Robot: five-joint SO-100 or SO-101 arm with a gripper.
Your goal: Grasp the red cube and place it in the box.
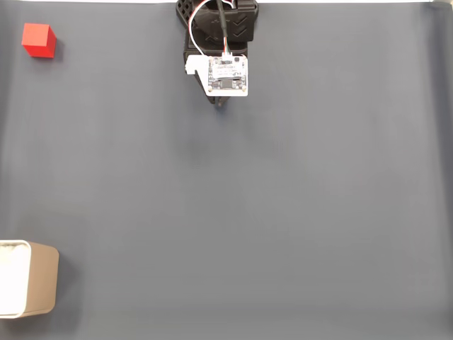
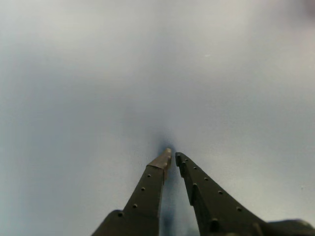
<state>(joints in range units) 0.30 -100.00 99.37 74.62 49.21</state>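
Fixed view: the red cube [image 1: 38,40] lies far left of the gripper [image 1: 222,103] on the desk [image 1: 283,212]; wrist view: gripper clenched, holding nothing.

The red cube [image 1: 38,40] was plain bright red; the box [image 1: 42,280] tan outside, white inside; the mat [image 1: 283,212] plain grey-blue.

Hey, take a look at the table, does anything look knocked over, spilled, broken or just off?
Nothing stands out. The red cube sits flat at the fixed view's upper left, the box stands upright at the lower left edge, partly cut off by the frame. The hand is empty, fingertips nearly together over bare grey mat.
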